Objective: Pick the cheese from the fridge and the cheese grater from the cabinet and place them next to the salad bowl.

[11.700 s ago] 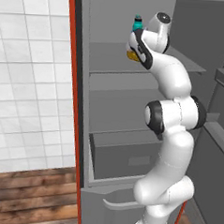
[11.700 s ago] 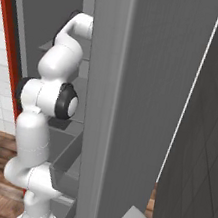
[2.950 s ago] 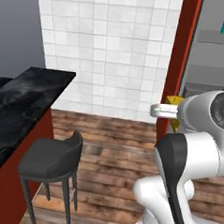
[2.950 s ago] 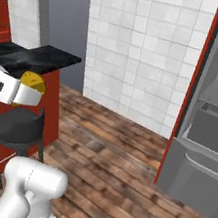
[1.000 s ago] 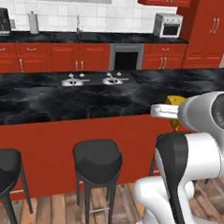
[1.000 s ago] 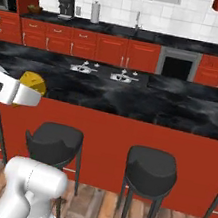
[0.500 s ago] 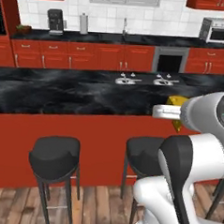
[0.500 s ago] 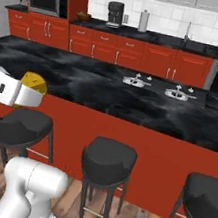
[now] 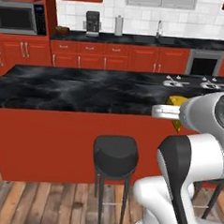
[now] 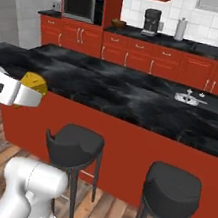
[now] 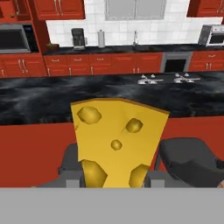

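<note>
The cheese (image 11: 116,140), a yellow-orange wedge with holes, sits between my gripper's (image 11: 114,180) two dark fingers, which are shut on it. From the left base view the cheese (image 9: 176,101) peeks out behind my gripper (image 9: 174,114), held in front of the island counter (image 9: 77,90). From the right base view the cheese (image 10: 35,83) shows above my gripper (image 10: 30,93). Red upper cabinets (image 11: 57,8) line the back wall with doors closed, except the open one above the microwave. The fridge is out of view and the cheese grater is hidden.
A black-topped red island (image 10: 133,97) with taps (image 10: 188,96) stands ahead. Black stools (image 10: 77,141) (image 10: 172,186) (image 9: 115,154) stand in front of it. On the back counter are a microwave (image 10: 81,4), a coffee machine (image 10: 152,21) and a small brown bowl (image 10: 117,23).
The base has left the fridge and swung toward the kitchen island; the whole scene keeps sliding right in the views. The cheese stays gripped the same way.
</note>
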Robot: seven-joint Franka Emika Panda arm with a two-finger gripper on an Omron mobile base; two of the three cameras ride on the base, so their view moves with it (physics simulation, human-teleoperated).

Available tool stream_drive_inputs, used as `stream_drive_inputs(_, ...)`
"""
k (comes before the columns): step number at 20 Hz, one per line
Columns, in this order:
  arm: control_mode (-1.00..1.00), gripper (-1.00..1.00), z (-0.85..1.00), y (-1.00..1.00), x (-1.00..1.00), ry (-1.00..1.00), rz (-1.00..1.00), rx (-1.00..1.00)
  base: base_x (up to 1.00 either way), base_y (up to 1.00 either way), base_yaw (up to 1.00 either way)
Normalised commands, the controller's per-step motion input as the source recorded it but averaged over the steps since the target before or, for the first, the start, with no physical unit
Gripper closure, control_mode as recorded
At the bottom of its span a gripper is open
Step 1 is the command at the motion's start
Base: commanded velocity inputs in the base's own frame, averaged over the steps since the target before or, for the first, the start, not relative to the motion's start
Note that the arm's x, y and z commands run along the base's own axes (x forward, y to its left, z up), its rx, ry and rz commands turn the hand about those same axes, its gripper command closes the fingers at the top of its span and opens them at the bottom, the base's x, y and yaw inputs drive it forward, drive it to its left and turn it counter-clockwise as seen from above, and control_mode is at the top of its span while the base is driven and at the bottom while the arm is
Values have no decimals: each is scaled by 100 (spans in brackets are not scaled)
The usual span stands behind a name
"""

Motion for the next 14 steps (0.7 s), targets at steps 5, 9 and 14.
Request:
stream_drive_inputs(5, 100, 100, 0, 0, 0, 0, 0, 0, 1, 100, 9)
stream_drive_inputs(9, 100, 100, 0, 0, 0, 0, 0, 0, 3, 100, 2)
stream_drive_inputs(14, 100, 100, 0, 0, 0, 0, 0, 0, 1, 100, 1)
